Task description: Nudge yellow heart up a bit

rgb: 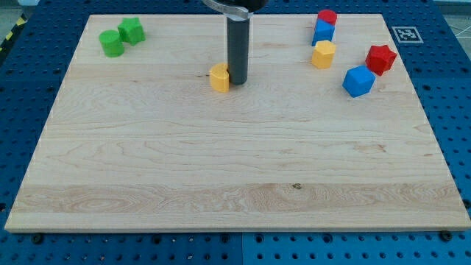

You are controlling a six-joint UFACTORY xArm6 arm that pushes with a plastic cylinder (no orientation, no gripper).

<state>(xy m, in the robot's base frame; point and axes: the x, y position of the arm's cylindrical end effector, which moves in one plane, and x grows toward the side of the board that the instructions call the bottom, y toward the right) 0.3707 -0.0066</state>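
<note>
A yellow block (219, 76), seemingly the heart, lies on the wooden board (235, 169) left of centre in the view's upper part. My tip (237, 82) stands right beside it on its right, touching or nearly touching it. The dark rod rises from there to the view's top edge. A second yellow block (323, 54), many-sided, lies at the upper right.
Two green blocks (112, 43) (132, 30) sit together at the upper left. At the upper right are a red cylinder (327, 16), a blue block (324, 31) below it, a red star (380, 59) and a blue cube (358, 81). A printed marker (404, 34) is at the corner.
</note>
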